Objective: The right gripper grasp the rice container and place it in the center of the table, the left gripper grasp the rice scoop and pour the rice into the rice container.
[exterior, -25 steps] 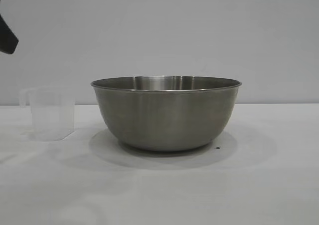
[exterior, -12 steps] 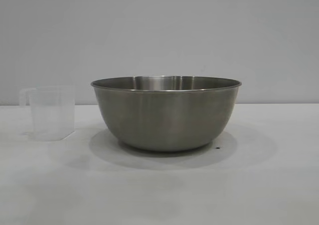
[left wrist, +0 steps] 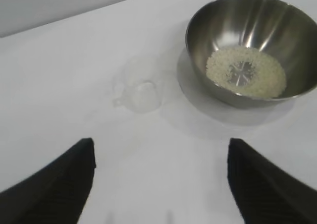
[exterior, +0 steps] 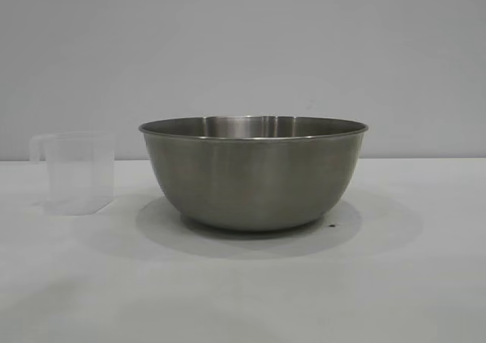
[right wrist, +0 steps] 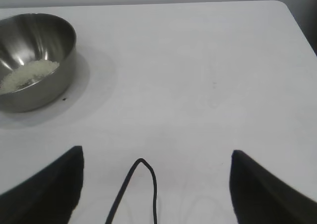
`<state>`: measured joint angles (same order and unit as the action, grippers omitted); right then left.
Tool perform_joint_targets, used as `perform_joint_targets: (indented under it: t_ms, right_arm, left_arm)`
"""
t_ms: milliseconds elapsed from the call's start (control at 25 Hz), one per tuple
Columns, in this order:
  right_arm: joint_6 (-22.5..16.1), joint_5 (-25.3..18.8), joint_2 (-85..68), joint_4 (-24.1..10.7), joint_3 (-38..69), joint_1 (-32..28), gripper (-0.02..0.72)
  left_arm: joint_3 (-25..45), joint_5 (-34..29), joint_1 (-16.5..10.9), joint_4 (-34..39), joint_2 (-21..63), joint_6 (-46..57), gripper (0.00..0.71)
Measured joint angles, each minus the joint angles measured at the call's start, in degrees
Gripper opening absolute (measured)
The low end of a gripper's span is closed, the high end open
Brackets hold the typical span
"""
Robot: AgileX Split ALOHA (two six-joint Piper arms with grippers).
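The rice container [exterior: 253,172], a large steel bowl, stands in the middle of the white table [exterior: 243,290]. Rice [left wrist: 246,73] lies as a pale layer on its bottom, also seen in the right wrist view as rice [right wrist: 27,74] inside the rice container [right wrist: 34,60]. The rice scoop [exterior: 74,172], a translucent cup, stands upright and empty on the table to the bowl's left; it shows as rice scoop [left wrist: 140,89] beside the rice container [left wrist: 252,45]. My left gripper [left wrist: 161,149] hangs open above the table, away from the scoop, holding nothing. My right gripper [right wrist: 157,157] is open over bare table, apart from the bowl.
A plain grey wall [exterior: 243,47] closes off the back. A black cable [right wrist: 138,184] loops between the right gripper's fingers. The table's rounded far corner [right wrist: 285,8] shows in the right wrist view. A tiny dark speck [exterior: 331,224] lies by the bowl's base.
A dark part of the left arm at the exterior view's upper left edge has left that view. The scoop and bowl have not moved.
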<state>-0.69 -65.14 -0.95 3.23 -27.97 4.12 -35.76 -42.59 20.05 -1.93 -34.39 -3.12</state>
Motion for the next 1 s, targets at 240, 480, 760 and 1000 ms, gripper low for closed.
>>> perform_joint_targets:
  t_ms: [240,480,760,1000]
  right_arm:
    - [0.0,0.0,0.0,0.0,0.0,0.0,0.562]
    - [0.0,0.0,0.0,0.0,0.0,0.0,0.562]
    - [0.0,0.0,0.0,0.0,0.0,0.0,0.562]
    - [0.0,0.0,0.0,0.0,0.0,0.0,0.562]
  left_arm:
    - [0.0,-13.2,0.0,0.0,8.7,0.0,0.458]
    - [-0.1,-23.0,0.0,0.0,18.0,0.0,0.458]
    - [1.3,-28.1,0.0,5.1,27.2,1.6,0.458]
    - [5.5,-27.9,0.0,6.0,32.1,4.5,0.458]
